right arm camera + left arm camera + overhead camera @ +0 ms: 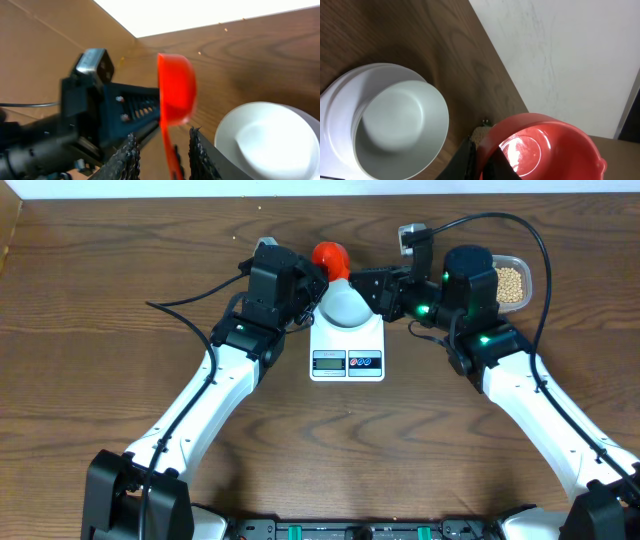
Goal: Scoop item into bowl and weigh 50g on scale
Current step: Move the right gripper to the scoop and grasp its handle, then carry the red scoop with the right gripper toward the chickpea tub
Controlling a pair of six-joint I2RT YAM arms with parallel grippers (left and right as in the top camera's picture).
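The white bowl [345,307] stands empty on the white scale [347,362], also seen in the left wrist view [395,125] and the right wrist view [270,140]. A red scoop [330,257] hangs just behind the bowl. My left gripper [312,275] is shut on the scoop's cup rim [540,145], one finger inside and one outside. My right gripper [368,282] is open, and the scoop's thin red handle [167,145] runs between its fingers [162,160] without touching them. The scoop holds nothing. The beans [511,284] lie in a clear tub at the back right.
The clear tub [522,262] sits behind my right arm near the table's back edge. A white wall runs along the back of the table [560,65]. Black cables loop over both arms [510,225].
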